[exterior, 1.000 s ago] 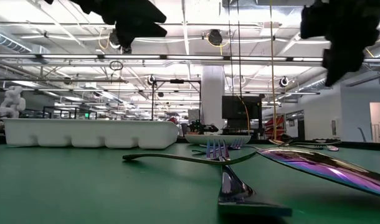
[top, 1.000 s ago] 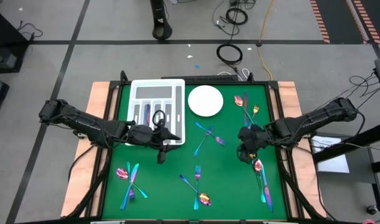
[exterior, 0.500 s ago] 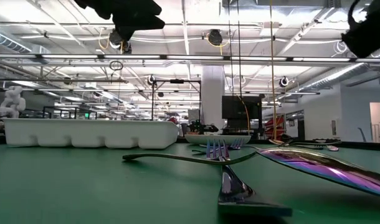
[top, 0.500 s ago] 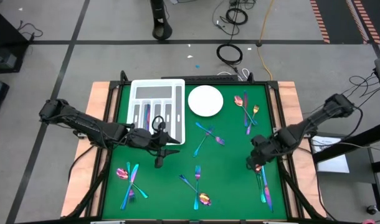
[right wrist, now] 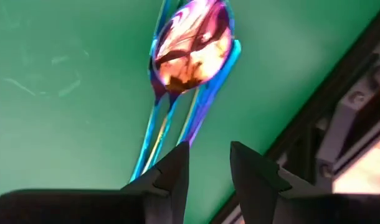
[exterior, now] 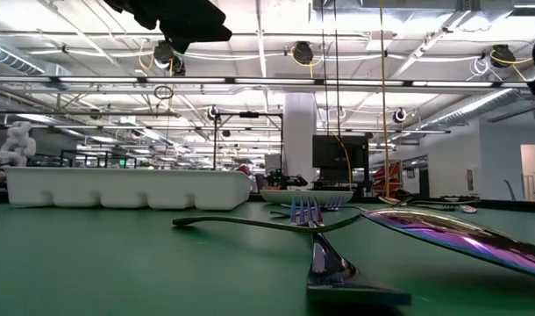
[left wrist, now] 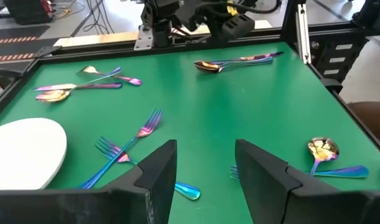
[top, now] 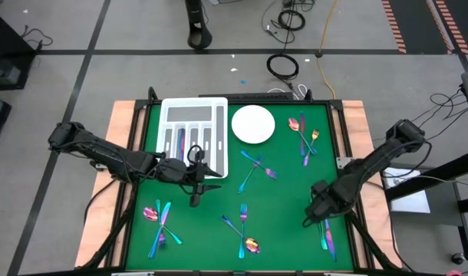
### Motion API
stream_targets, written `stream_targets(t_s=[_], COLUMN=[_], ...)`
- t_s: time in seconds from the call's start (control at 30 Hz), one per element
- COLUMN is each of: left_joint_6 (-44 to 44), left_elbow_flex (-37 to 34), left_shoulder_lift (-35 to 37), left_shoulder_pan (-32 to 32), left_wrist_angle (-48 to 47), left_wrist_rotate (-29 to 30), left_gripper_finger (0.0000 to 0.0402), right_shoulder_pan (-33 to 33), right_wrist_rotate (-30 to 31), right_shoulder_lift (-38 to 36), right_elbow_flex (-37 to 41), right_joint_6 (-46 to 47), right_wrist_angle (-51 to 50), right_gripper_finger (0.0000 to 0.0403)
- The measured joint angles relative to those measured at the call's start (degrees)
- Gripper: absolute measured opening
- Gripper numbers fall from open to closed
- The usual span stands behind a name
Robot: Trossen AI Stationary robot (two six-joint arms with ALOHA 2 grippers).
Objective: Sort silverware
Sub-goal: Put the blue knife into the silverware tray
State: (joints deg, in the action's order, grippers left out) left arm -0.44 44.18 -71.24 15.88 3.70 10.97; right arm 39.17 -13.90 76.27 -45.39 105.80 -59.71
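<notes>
The silverware lies in small iridescent heaps on the green table: near left (top: 159, 222), near middle (top: 244, 230), centre (top: 255, 167), far right (top: 304, 134) and near right (top: 325, 234). My right gripper (top: 311, 220) points down over the near-right heap, only partly open. In its wrist view a spoon bowl (right wrist: 190, 46) and several thin handles (right wrist: 168, 127) lie just ahead of the gripper (right wrist: 209, 171), with nothing between the fingers. My left gripper (top: 196, 198) hangs open above the table, near the tray's near end. Its wrist view shows the gripper (left wrist: 202, 177) bare.
A white divided tray (top: 194, 132) stands at the far left, with a round white plate (top: 253, 124) beside it. The table's black frame rail (right wrist: 314, 118) runs close by my right gripper. Bare green cloth (top: 288, 195) lies between the heaps.
My right gripper has swung toward the table's near edge and sunk, rolling and tipping to point more steeply down. It now stands over the near-right heap and has all but left the low view. My left gripper has rolled a little in place.
</notes>
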Motion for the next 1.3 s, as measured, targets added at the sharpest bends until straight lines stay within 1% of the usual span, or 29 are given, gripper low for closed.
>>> stream_targets(t_s=[0.2,0.5,0.63,0.8,0.9,1.03,1.17,1.3], left_joint_6=[1.4,1.3,1.2,1.3,1.3,1.6,2.7,2.8], left_elbow_flex=[0.0,0.0,0.0,0.0,0.0,0.0,0.0,0.0], left_shoulder_lift=[0.0,0.0,0.0,0.0,0.0,0.0,0.0,0.0], left_shoulder_pan=[0.0,0.0,0.0,0.0,0.0,0.0,0.0,0.0], left_wrist_angle=[0.7,0.6,0.6,1.5,2.0,1.9,1.9,1.8], left_wrist_rotate=[0.0,-0.3,-0.3,-0.3,-0.3,-0.3,-0.3,-0.3], left_gripper_finger=[0.0164,0.0164,0.0164,0.0164,0.0164,0.0164,0.0164,0.0164], right_shoulder_pan=[0.5,1.2,1.5,1.7,2.7,3.0,3.0,3.3], right_wrist_rotate=[0.4,0.4,0.3,1.3,3.7,3.7,3.3,3.3], right_shoulder_lift=[3.1,2.8,1.9,-2.8,-4.3,-3.4,-2.0,-1.3], right_elbow_flex=[0.1,4.8,4.3,3.6,3.7,4.6,4.7,4.7], right_joint_6=[-1.2,-2.2,-5.5,-4.6,-4.5,-4.1,-2.6,-0.1], right_wrist_angle=[1.3,6.0,2.8,-1.9,-0.6,2.7,3.1,5.9], right_gripper_finger=[0.0083,0.0058,0.0057,0.0058,0.0074,0.0116,0.0159,0.018])
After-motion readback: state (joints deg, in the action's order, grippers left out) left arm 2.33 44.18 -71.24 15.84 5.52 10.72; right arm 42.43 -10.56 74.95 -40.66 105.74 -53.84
